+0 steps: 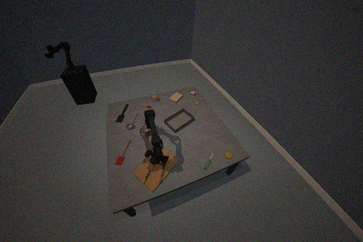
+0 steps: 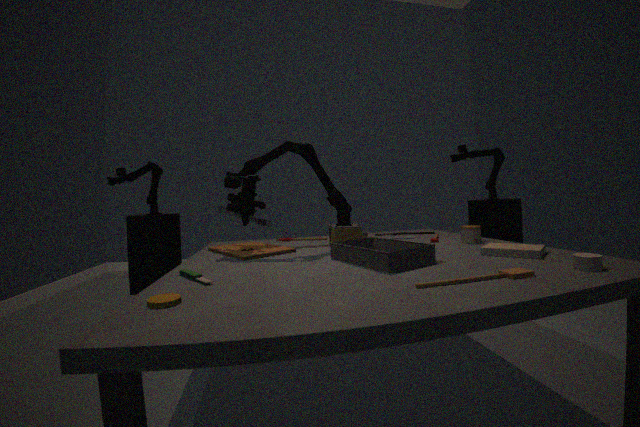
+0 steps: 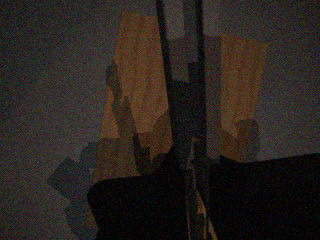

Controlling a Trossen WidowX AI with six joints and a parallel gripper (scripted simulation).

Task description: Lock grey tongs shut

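My gripper points down above the wooden board and is shut on the grey tongs. The tongs hang in the air over the board, slightly tilted in the exterior view. In the wrist view their two arms run close together, nearly parallel, up past the top edge. The near part is hidden in the dark around the fingers, and I cannot tell whether the lock holds. The roasting tin stands apart from the board, with no tongs on it.
A red spatula lies left of the board in the top view. A green-handled tool and a yellow disc lie right of it. A strainer and a black spatula lie farther back.
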